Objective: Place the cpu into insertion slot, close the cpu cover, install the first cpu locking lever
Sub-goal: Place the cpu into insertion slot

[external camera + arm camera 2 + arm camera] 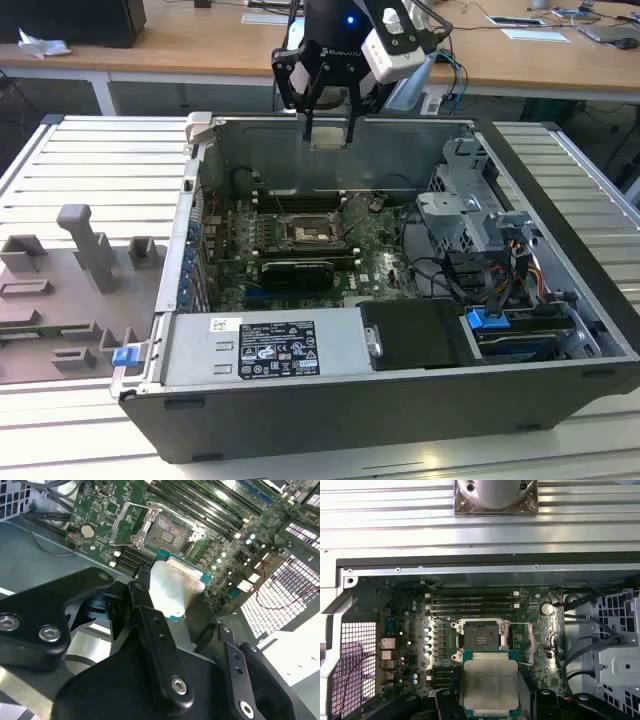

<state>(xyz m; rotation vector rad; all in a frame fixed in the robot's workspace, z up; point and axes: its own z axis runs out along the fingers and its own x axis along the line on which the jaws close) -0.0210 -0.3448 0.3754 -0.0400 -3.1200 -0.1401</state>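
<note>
On the exterior view's left, grey fixtures [85,260] sit on the ribbed desk [90,160]. In the centre, the gripper [330,136] pinches the cpu [490,682] well above the open insertion slot [312,232]. A tilted or offset descent could bend socket pins. To the right, cables [470,270] crowd the case, and a wooden desk [200,40] stands behind.

- Exterior view: we look from outside and above, at a moderate distance, down into the open computer case [350,425].
- First wrist view: we face almost straight down onto the circuit board [522,602], from well above it.
- Second wrist view: we look obliquely along the gripper [175,587], very near its links.
- All three views share the insertion slot [318,232]; both wrist views share the cpu [490,685].
</note>
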